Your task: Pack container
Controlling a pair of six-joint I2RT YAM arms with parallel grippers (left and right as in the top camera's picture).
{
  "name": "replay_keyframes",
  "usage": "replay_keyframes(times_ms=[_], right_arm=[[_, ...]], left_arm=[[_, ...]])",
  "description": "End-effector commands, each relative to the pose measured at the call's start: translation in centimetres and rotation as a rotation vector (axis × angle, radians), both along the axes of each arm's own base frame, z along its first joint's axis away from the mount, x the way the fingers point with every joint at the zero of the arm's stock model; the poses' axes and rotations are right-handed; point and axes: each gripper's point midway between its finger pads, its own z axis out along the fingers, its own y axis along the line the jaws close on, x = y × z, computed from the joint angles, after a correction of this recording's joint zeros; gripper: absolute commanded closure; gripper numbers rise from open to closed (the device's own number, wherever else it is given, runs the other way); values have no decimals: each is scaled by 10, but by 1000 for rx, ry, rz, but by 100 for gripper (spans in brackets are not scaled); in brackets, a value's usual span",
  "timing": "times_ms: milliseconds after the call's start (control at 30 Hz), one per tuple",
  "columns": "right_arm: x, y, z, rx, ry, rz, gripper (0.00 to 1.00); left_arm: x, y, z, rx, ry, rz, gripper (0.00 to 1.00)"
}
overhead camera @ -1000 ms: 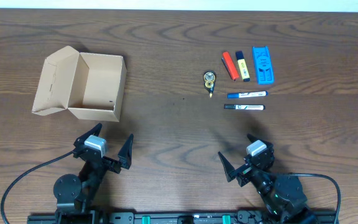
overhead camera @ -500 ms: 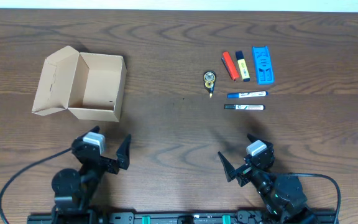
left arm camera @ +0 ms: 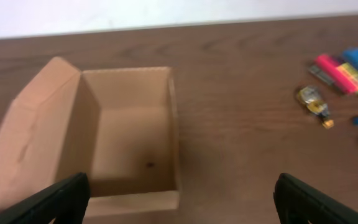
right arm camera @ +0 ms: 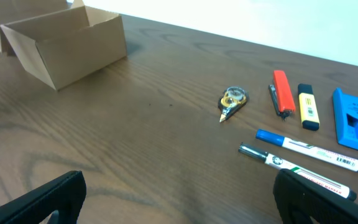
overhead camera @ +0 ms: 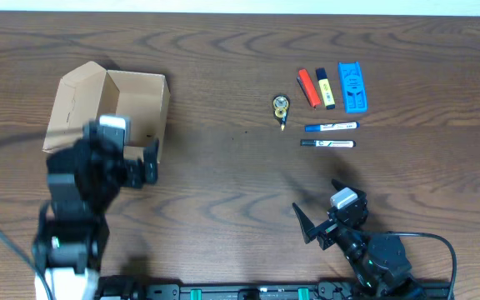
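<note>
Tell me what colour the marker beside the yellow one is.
The marker is red-orange, clearest in the right wrist view.

Black arms (overhead camera: pixel 73 179), silver wrist blocks (overhead camera: pixel 346 198), black cables (overhead camera: pixel 427 234).

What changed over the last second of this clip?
The left gripper swung forward from its rest at the table's near edge to the cardboard box and now hangs open over the box's near wall, holding nothing. Nothing was grasped or released. The right gripper stayed parked and open; the box and the pens on the right did not move.
</note>
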Motion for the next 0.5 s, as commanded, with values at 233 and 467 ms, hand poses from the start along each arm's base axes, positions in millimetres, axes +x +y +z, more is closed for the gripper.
replay_keyframes(times_ms=[233,467], right_arm=[[0,0,0,-14,-13,4,1],[0,0,0,-14,-13,4,1]], left_arm=[[74,20,6,125,202,54,5],[102,7,-34,65,279,0,5]])
